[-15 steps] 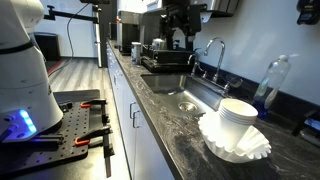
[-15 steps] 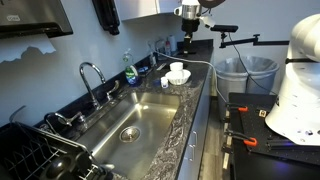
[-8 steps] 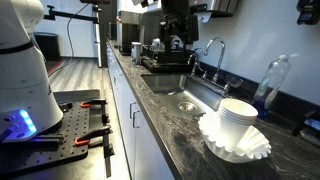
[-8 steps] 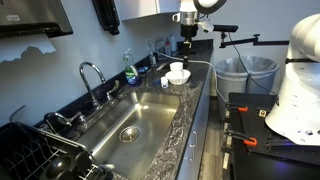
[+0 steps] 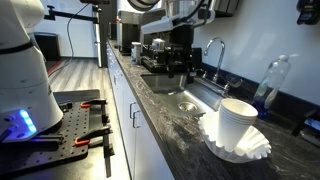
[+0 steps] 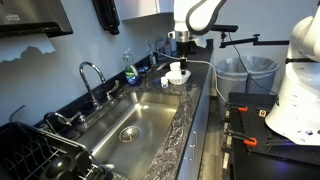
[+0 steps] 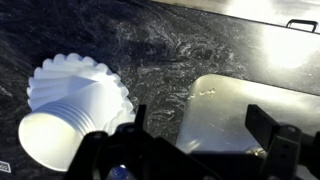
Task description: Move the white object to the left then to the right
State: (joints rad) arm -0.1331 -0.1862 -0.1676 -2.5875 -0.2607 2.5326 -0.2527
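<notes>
Gripper [image 7: 200,146]: my fingers stand wide apart and hold nothing, along the bottom edge of the wrist view.
White object [image 7: 72,108]: cups stacked on ruffled filters, lower left of the wrist view. It is at lower right in an exterior view [image 5: 237,128], resting on the counter [image 7: 170,45].
Edges: the sink [image 7: 245,105] rim runs just right of the pile. One finger [image 7: 136,122] overlaps the ruffle, and I cannot tell whether they touch.
Open room: bare counter spans the upper wrist view.

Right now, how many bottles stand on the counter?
1: the clear bottle by the back wall, between the faucet and the white object; others may be hidden.
</notes>
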